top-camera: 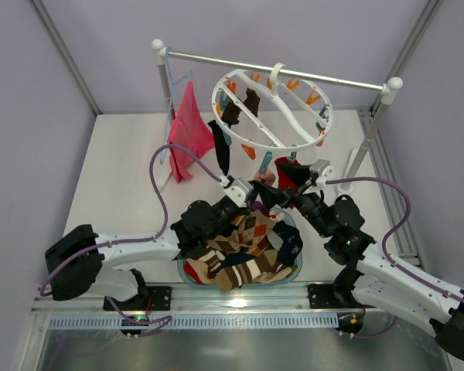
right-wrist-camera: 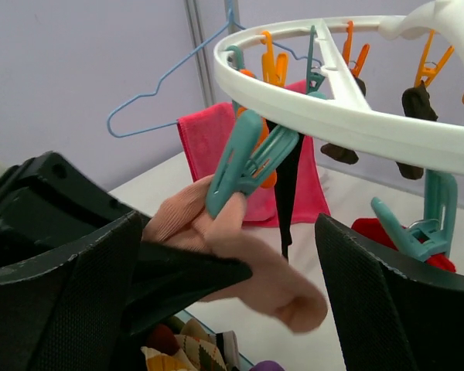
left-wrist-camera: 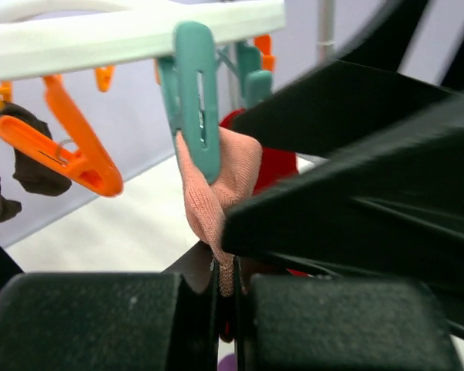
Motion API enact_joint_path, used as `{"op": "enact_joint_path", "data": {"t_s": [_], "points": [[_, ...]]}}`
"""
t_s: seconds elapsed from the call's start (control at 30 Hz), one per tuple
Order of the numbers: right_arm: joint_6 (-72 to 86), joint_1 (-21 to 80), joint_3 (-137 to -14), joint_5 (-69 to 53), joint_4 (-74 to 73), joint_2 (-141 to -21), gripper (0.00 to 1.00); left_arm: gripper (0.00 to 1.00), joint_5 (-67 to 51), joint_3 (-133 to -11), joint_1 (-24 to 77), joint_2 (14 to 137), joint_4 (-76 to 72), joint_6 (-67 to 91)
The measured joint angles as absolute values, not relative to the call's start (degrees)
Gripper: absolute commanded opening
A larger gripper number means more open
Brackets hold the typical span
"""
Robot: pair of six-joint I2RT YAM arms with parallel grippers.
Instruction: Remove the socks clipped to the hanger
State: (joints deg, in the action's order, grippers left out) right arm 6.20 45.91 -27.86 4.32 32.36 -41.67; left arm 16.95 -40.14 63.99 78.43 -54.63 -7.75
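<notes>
Top view: the hanger point(top-camera: 272, 108) is hanging from the rail point(top-camera: 294, 73) above the tabletop point(top-camera: 124, 178).

Left wrist: the left claw point(left-wrist-camera: 226, 290) is pinching shut on a peach sock point(left-wrist-camera: 216, 185), which is dangling from a teal clip point(left-wrist-camera: 195, 100) on the hanger's rim.

Right wrist: the right claw point(right-wrist-camera: 232, 309) is standing wide open, one finger on either side of that sock.

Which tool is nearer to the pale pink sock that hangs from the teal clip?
Left. The left tool is shut on the sock just below the clip; the right tool stands open around it, not gripping.
</notes>
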Motion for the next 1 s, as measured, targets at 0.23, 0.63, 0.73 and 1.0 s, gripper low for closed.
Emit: {"op": "enact_joint_path", "data": {"t_s": [0.23,0.63,0.73,1.0], "points": [[6.26,45.91,-29.74,3.25,34.13,-46.57,0.92,0.00,11.49,-39.51,62.83,76.03,-47.11,-6.02],[6.55,44.97,-29.80,2.57,36.80,-48.51,0.92,0.00,8.56,-39.51,61.32,76.05,-45.01,-4.86],[7.55,43.05,-30.13,1.08,37.04,-50.22,0.92,0.00,8.16,-39.51,61.30,76.05,-44.91,-4.84],[10.20,38.70,-31.79,-5.37,39.22,-52.18,0.92,0.00,7.64,-39.51,61.28,76.05,-44.66,-4.82]]}}
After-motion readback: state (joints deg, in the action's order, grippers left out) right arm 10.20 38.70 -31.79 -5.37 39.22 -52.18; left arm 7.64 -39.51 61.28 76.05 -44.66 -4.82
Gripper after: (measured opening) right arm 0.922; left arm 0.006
